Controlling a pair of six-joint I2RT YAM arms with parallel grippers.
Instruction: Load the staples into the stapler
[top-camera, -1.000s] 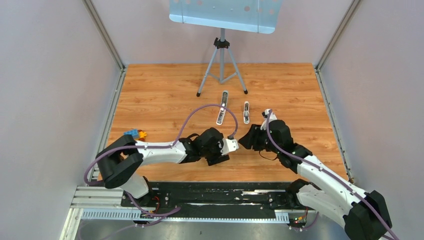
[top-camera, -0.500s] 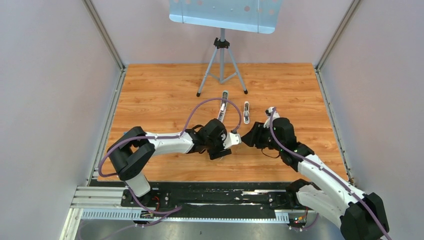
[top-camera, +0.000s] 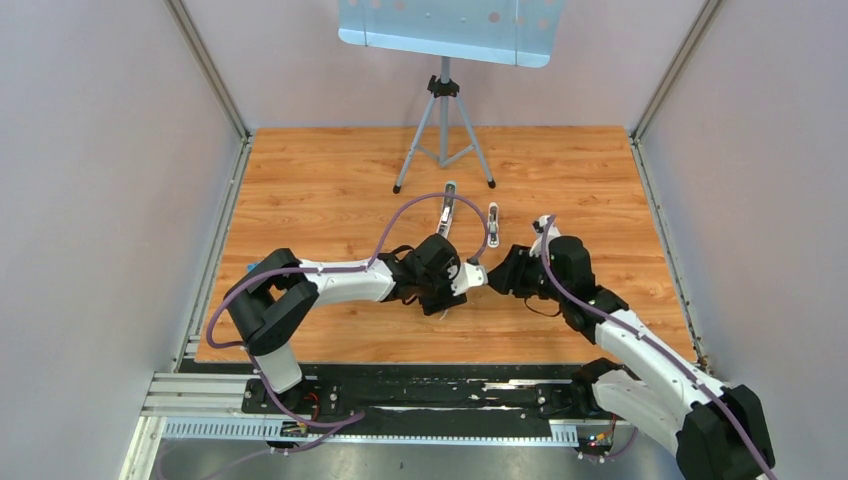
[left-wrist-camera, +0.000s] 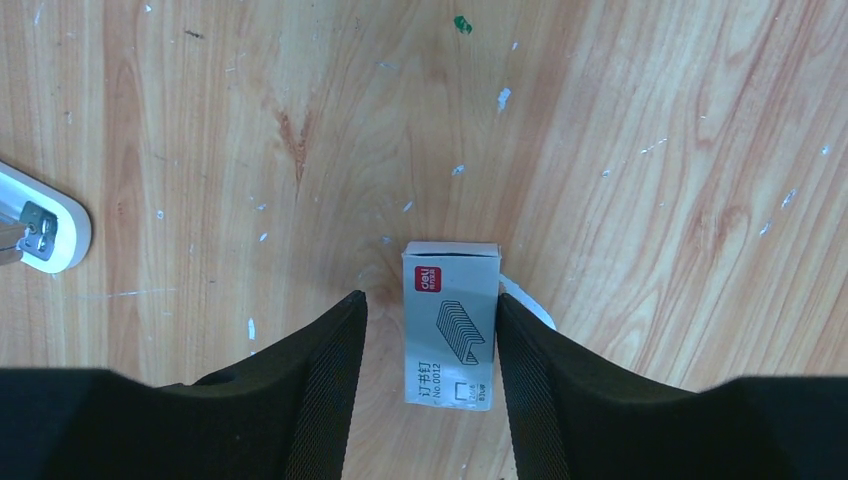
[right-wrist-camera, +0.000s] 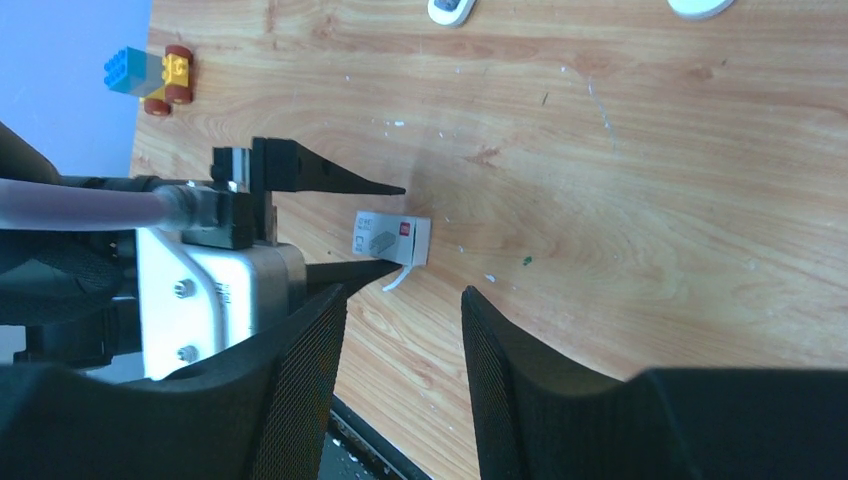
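The left hand (left-wrist-camera: 430, 340) hangs low over the wooden tabletop (top-camera: 330, 190) with its black fingers (left-wrist-camera: 320, 370) apart on either side of a small white staple carton with a red mark (left-wrist-camera: 450, 325), one finger touching its side, the other clear; the right hand (right-wrist-camera: 400, 330) stands part open just beside it, holding nothing; the slim white and grey stapler (top-camera: 446, 208) lies farther back, opened out, a second pale piece (top-camera: 493, 222) near it; the staples themselves cannot be made out.
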